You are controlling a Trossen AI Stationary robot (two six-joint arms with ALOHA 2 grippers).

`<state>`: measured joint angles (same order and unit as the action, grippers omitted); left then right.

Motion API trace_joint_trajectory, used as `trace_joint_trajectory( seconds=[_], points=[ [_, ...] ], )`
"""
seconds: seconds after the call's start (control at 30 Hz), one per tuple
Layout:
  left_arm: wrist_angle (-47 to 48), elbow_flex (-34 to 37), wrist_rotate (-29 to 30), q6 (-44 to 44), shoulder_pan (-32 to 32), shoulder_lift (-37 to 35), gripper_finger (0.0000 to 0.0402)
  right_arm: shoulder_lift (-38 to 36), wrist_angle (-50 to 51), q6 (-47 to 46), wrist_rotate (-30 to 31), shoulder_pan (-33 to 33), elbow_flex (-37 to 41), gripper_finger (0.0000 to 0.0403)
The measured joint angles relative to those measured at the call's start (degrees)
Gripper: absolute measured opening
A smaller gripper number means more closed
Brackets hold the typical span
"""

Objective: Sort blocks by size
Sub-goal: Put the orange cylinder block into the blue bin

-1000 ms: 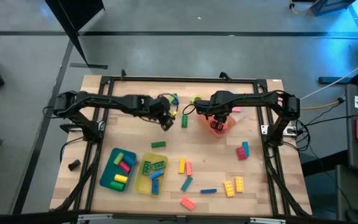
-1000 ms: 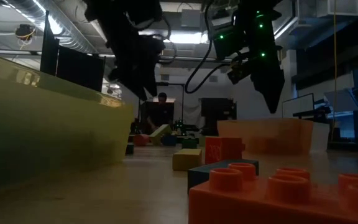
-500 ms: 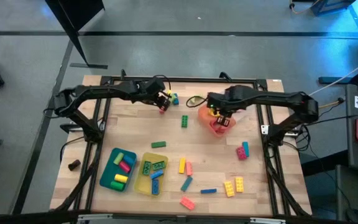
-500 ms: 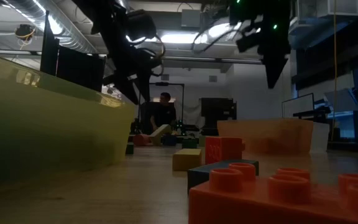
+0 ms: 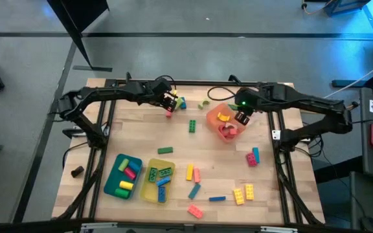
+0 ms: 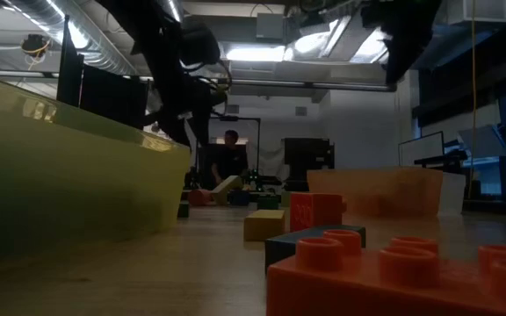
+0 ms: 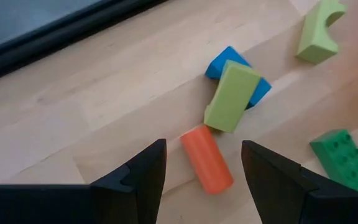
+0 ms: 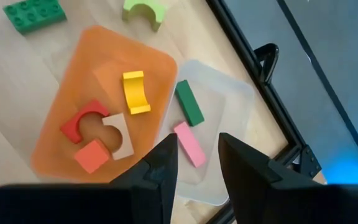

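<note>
Left wrist view: my left pincer (image 7: 201, 165) hangs with fingers apart over an orange block (image 7: 207, 158); right wrist view: my right pincer (image 8: 197, 155) gapes above an orange tray (image 8: 61, 118).

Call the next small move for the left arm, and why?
Probably lower the left gripper straight down onto the orange cylinder block and close. Its fingers are open with the block lying between them on the table. The lime block leaning on the blue block sits just past the cylinder's end, so a straight descent seems safest.
</note>
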<state>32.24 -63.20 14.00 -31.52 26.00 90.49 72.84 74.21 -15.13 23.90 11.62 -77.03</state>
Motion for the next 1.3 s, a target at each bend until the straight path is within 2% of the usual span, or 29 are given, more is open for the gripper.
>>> trace_joint_trajectory(
  seconds=[0.37,0.63,0.77,1.1,1.2,1.3],
  points=[
    [-1.2,0.0,-1.1,-4.1,-0.6,8.5,0.0194,-3.6,0.5,-0.1,0.0,0.0,0.7,0.0117],
    [-1.8,0.0,-3.2,-5.9,-1.1,10.4,0.0194,-12.1,-6.1,-3.7,0.0,0.0,13.6,0.0117],
    [-3.0,0.0,-3.4,-6.2,-1.3,11.9,0.0194,-16.5,-7.0,-7.7,-2.7,0.0,19.4,0.0117],
    [-4.7,0.0,-5.0,-6.6,-1.8,16.1,0.0194,-25.7,-7.2,-12.1,-4.0,0.0,24.4,0.0117],
    [-3.7,0.0,-5.0,-4.4,-1.7,16.2,0.0179,-26.5,-7.2,-12.1,-4.1,0.0,24.7,0.0117],
    [-2.9,0.0,-4.8,-2.6,-1.7,16.2,0.0145,-27.4,-7.2,-12.1,-4.1,0.0,24.7,0.0117]
  ],
)
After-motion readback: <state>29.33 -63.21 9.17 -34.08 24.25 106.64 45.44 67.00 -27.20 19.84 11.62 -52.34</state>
